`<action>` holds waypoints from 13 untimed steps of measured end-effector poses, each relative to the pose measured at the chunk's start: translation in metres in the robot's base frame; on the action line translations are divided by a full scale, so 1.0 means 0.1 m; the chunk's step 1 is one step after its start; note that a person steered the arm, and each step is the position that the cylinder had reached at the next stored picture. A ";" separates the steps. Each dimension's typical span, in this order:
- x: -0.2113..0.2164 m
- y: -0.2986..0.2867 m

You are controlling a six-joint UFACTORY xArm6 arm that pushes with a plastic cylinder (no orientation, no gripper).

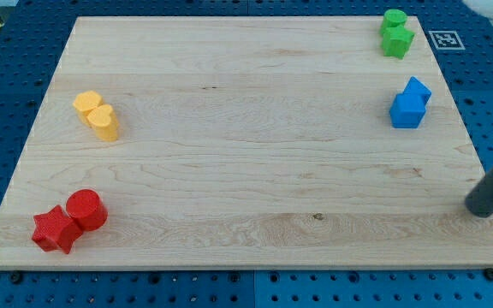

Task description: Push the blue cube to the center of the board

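Observation:
The blue cube (pixel 406 111) sits near the view's right edge of the wooden board (pixel 246 162), touching another blue block (pixel 417 91) just above it. My tip (pixel 483 209) is at the board's right edge, well below and to the right of the blue cube, not touching any block. Only the lower part of the rod shows.
Two green blocks (pixel 395 33) sit at the top right corner. Two yellow blocks (pixel 98 115) sit at the left. A red cylinder (pixel 86 210) and a red star block (pixel 55 229) sit at the bottom left. A fiducial tag (pixel 444 38) lies off the board's top right.

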State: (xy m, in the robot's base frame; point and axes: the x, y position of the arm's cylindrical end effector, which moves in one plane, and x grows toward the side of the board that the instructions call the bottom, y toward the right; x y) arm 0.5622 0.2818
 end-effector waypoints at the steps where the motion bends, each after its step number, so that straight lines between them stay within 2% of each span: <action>1: -0.19 0.31; 3: -0.86 0.45; 5: -0.88 0.45; 6: -1.06 0.45; 9: -1.43 -0.50; 12: -1.48 -1.35; 13: -1.48 -1.45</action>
State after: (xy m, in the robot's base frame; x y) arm 0.4143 0.1372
